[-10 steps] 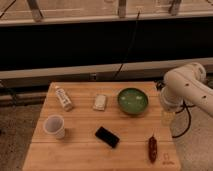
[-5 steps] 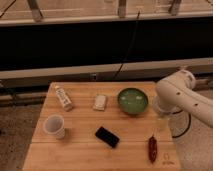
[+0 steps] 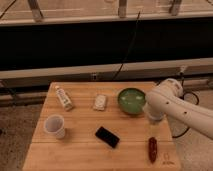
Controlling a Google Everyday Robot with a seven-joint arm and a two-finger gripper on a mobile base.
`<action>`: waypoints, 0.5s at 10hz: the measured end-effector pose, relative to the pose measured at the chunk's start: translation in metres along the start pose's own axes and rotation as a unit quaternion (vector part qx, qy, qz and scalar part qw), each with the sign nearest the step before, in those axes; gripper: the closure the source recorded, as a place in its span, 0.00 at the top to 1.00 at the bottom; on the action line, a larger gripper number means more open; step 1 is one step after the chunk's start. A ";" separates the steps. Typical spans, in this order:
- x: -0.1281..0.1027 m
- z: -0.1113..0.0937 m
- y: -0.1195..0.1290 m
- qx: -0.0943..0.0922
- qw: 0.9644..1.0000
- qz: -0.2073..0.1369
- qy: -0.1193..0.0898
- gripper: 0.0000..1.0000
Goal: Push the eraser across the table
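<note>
The eraser [image 3: 107, 136], a flat black block, lies at a slant on the light wooden table [image 3: 75, 152], a little in front of centre. My white arm reaches in from the right. Its lower end with the gripper [image 3: 152, 119] hangs over the table's right side, just right of the green bowl [image 3: 131, 100]. That puts it up and to the right of the eraser, well apart from it. The gripper is open and holds nothing.
A pale block [image 3: 100, 102] lies behind the eraser. A white cup [image 3: 54, 126] stands at the left, and a small bottle [image 3: 64, 98] lies at the back left. A dark red elongated thing [image 3: 152, 149] lies near the front right corner. A black wall with cables runs behind.
The arm has swung left from beyond the table's right edge to over its right side, close beside the green bowl. The things on the table have not moved.
</note>
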 end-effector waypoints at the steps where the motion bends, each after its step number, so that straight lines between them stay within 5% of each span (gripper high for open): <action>1: -0.004 0.004 0.002 0.000 1.000 -0.007 -0.001 0.80; 5: -0.023 0.019 0.014 -0.002 0.999 -0.032 -0.006 0.80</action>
